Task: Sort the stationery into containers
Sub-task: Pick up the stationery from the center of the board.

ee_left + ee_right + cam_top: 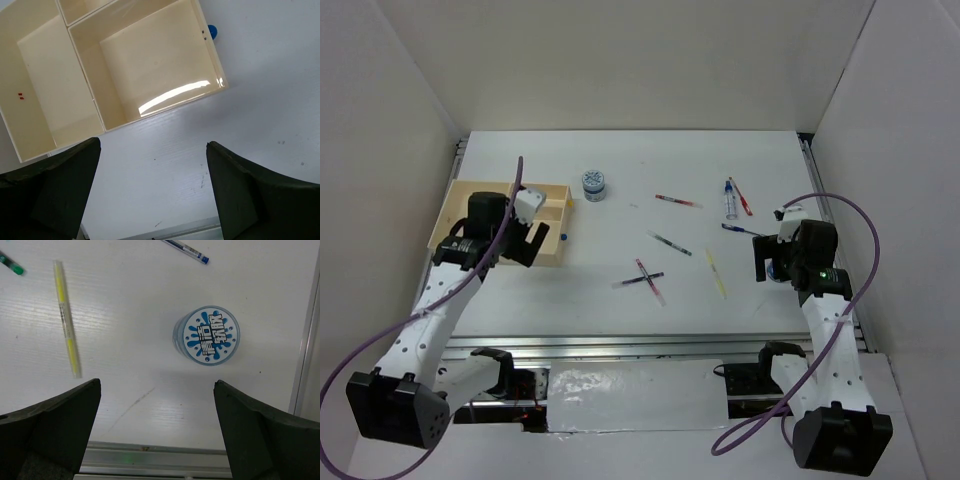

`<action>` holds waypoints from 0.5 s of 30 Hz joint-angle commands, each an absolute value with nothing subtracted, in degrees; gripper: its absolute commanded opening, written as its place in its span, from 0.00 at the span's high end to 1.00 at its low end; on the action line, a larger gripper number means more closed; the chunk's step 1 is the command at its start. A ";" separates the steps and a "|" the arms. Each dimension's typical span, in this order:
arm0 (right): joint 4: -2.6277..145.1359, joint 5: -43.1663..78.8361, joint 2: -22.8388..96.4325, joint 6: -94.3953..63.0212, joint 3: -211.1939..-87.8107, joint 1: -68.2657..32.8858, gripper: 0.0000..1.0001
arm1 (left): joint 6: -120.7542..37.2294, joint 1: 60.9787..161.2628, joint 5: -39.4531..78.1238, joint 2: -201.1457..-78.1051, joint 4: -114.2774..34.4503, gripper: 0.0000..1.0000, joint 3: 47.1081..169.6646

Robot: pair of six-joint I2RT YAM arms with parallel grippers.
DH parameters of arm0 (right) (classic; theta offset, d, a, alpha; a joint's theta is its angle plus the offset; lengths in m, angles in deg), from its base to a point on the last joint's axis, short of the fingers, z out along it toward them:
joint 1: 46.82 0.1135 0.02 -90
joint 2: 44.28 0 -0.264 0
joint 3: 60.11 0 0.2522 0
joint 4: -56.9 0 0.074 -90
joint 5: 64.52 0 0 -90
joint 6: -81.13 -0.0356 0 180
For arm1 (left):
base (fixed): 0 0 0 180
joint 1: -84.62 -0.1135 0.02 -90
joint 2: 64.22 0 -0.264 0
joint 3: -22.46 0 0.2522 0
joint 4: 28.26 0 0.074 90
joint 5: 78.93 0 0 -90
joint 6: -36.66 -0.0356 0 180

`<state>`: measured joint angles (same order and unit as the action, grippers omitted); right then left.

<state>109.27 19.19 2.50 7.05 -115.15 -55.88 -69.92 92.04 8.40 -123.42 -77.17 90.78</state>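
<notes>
- I see only empty tray (150,65) compartments; nothing sorted.
- All pens (650,278) and both patterned rolls (593,184) lie outside it.
- My left gripper (152,155) and right gripper (157,390): jaws spread, holding nothing.

White table (620,160), plain white walls (640,60)

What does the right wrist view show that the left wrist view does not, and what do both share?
Only the right wrist: a blue-white cylinder, a yellow pen, a blue pen, a green pen tip. Only the left wrist: the tan tray and a small blue thing beside its wall. Both: the white table and an open tool (left tool, right tool).
</notes>
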 commanded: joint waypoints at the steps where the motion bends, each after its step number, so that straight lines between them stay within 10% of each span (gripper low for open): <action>1: 109.94 18.80 2.74 6.77 -117.90 -56.05 0.00 | -69.26 92.97 9.05 -124.68 -73.58 0.01 92.19; 15: 109.42 20.46 6.51 4.84 -119.04 -56.05 0.00 | -61.79 99.12 14.93 -167.64 -75.41 0.03 136.28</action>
